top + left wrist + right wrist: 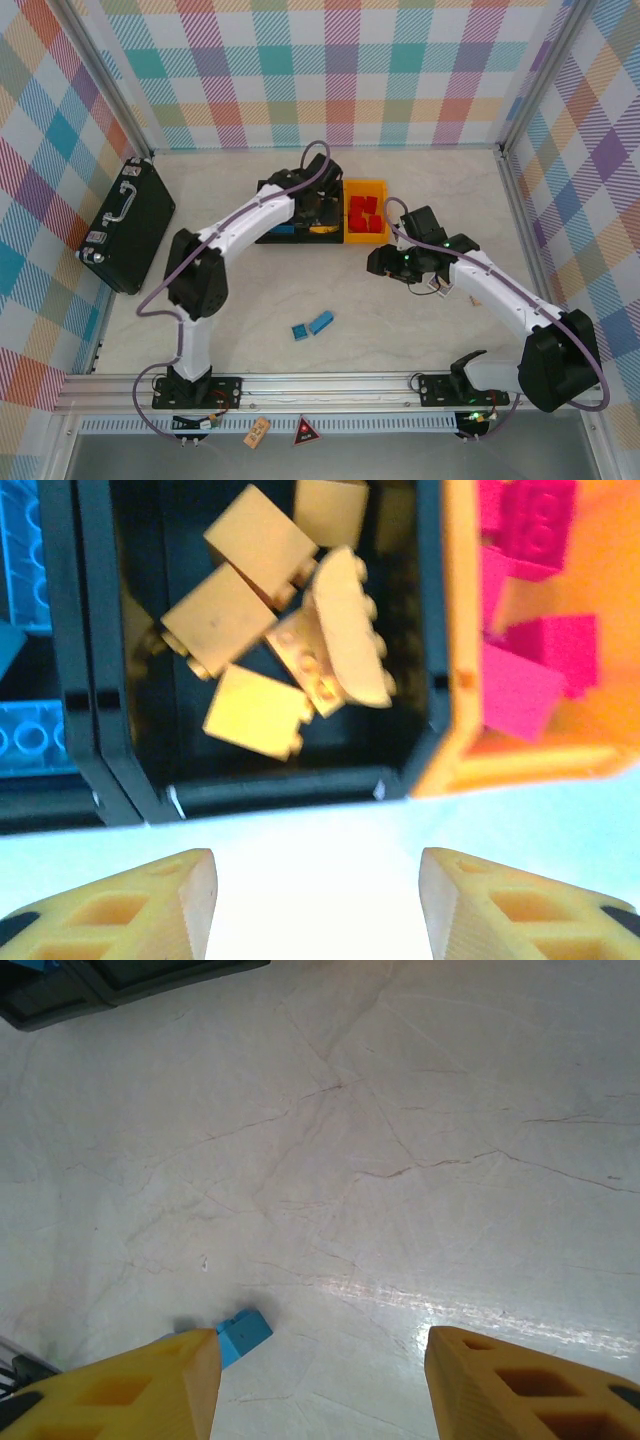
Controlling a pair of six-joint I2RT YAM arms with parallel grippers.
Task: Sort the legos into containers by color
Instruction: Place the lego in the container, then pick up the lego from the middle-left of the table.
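Three bins stand in a row at the back. The left black bin [85, 740] holds blue legos [25, 560]. The middle black bin [300, 795] holds several yellow-orange legos [250, 610], and the yellow-orange bin [352, 236] holds red legos [364, 215]. My left gripper [318, 900] is open and empty, hovering over the table just in front of the middle bin [322, 228]. Two blue legos [311, 326] lie loose on the table. My right gripper [320, 1380] is open and empty above the bare table, with one blue lego [243, 1332] by its left finger.
A black briefcase [130, 225] with a handle lies at the left wall. A small printed card [257, 432] and a red triangle [306, 431] sit below the front rail. Plaid walls enclose the table on three sides.
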